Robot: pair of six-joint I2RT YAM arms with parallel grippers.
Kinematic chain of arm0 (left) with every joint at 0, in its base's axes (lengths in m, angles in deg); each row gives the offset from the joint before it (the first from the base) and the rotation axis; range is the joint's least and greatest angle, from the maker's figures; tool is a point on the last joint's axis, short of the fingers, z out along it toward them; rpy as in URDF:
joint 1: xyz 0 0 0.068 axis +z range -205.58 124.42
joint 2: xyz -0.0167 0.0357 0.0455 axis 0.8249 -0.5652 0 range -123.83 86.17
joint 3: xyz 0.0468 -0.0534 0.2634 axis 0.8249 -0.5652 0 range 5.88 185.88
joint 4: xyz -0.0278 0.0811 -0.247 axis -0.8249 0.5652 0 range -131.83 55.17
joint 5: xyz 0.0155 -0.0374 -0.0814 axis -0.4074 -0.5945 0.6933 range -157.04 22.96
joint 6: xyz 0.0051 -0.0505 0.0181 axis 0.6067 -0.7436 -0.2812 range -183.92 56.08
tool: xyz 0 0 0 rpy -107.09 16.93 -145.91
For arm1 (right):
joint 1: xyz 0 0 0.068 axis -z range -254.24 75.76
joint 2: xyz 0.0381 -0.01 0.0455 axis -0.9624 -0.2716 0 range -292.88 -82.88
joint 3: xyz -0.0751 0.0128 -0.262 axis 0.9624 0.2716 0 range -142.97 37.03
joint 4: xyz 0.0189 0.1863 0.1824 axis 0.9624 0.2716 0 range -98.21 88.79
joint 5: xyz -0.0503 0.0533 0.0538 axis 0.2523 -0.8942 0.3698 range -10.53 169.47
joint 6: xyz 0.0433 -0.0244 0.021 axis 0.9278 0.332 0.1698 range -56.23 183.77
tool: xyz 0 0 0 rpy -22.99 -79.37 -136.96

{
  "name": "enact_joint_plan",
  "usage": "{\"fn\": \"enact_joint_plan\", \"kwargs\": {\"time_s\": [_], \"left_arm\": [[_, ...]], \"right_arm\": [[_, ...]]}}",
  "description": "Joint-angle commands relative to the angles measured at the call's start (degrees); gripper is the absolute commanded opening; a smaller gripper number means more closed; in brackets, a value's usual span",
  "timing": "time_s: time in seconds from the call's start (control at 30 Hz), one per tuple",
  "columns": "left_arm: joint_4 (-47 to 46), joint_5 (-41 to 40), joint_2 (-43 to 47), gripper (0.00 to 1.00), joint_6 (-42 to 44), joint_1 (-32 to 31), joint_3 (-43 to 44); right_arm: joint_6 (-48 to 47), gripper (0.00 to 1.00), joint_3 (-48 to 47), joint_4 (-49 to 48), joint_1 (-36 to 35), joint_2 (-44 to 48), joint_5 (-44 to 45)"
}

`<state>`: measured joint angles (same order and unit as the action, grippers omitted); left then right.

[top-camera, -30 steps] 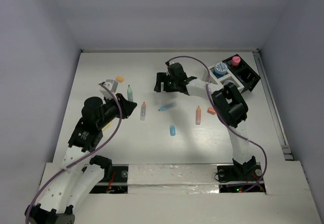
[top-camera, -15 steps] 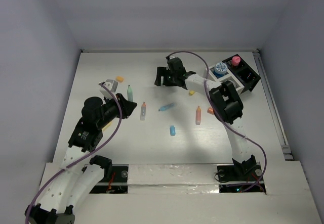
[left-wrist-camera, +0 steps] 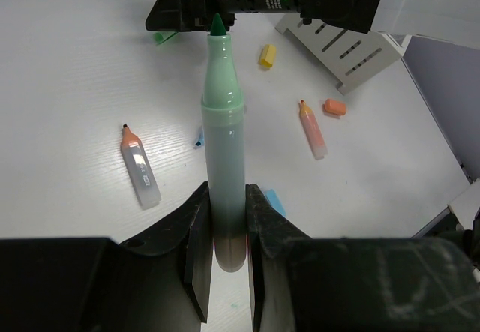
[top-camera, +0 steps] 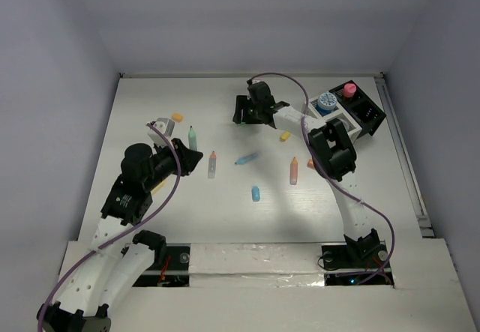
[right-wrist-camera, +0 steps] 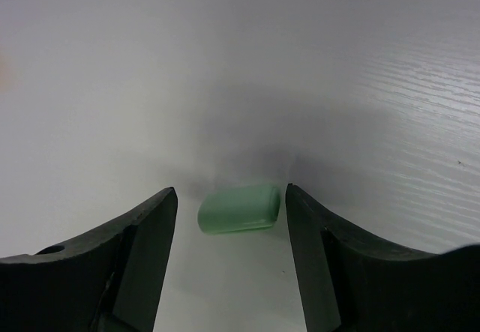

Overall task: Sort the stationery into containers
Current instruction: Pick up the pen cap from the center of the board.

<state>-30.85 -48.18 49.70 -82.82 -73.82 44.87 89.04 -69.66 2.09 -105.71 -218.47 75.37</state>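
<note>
1. The left gripper (left-wrist-camera: 225, 206) is closed tight on the lower barrel of a mint marker (left-wrist-camera: 223, 137). The marker's dark green tip points away toward the far side of the table (top-camera: 225, 223).
2. The right gripper (right-wrist-camera: 229, 197) is reaching to the far middle of the table. Its jaws are partly open and straddle a small green cap (right-wrist-camera: 240, 208) that lies flat on the surface. A gap shows at the cap's left side, so nothing is gripped.
3. The organizer (top-camera: 369, 119) sits at the far right corner, with a blue jar (top-camera: 325, 101) and a pink jar (top-camera: 349, 90) in it.
4. Loose on the table:
   - a yellow piece (top-camera: 286, 136) just near of the right gripper;
   - a blue pen (top-camera: 247, 157) in the middle;
   - a white marker (top-camera: 211, 164) with an orange tip, left of the pen;
   - an orange marker (top-camera: 293, 171) with an orange piece (top-camera: 313, 165) just beside it;
   - a blue capsule (top-camera: 256, 193), nearest of all.
</note>
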Motion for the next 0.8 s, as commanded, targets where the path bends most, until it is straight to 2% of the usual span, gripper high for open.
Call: {"fn": "enact_joint_plan", "kwargs": {"time_s": [0.0, 0.07, 0.13, 0.2, 0.27, 0.3, 0.4, 0.43, 0.57, 0.77], "left_arm": [[-2.3, 0.0, 0.7, 0.0, 0.5, 0.3, -0.1], [-2.3, 0.0, 0.7, 0.0, 0.4, 0.3, -0.1], [-2.2, 0.0, 0.8, 0.0, 0.4, 0.3, -0.1], [-2.2, 0.0, 0.8, 0.0, 0.4, 0.3, -0.1], [-2.2, 0.0, 0.7, 0.0, 0.4, 0.3, -0.1], [-2.3, 0.0, 0.7, 0.0, 0.4, 0.3, -0.1], [-2.3, 0.0, 0.6, 0.0, 0.4, 0.3, -0.1], [-2.3, 0.0, 0.8, 0.0, 0.4, 0.3, -0.1], [-2.3, 0.0, 0.8, 0.0, 0.4, 0.8, -0.1], [-2.3, 0.2, 0.9, 0.0, 0.4, 0.8, -0.1]], "right_arm": [[0.0, 0.65, -3.0, 2.4, 0.1, -1.9, -1.9], [-0.1, 0.61, -4.7, 3.1, 0.1, -2.9, -2.1], [-0.3, 0.51, -5.5, 4.0, 0.1, -3.5, -2.6], [-0.3, 0.51, -5.5, 3.9, 0.1, -3.6, -2.9], [-0.8, 0.42, -5.5, 3.7, 0.1, -3.5, -3.5], [-1.1, 0.42, -5.7, 3.6, 0.1, -3.7, -4.2], [-3.1, 0.5, -7.0, 4.1, 0.1, -4.2, -5.3], [-3.9, 0.63, -7.4, 4.5, 0.1, -4.1, -5.0], [-4.4, 0.9, -7.6, 7.2, 0.1, -2.2, -2.1], [-0.1, 0.88, -0.3, 5.0, 0.1, 2.4, -4.1]]}}
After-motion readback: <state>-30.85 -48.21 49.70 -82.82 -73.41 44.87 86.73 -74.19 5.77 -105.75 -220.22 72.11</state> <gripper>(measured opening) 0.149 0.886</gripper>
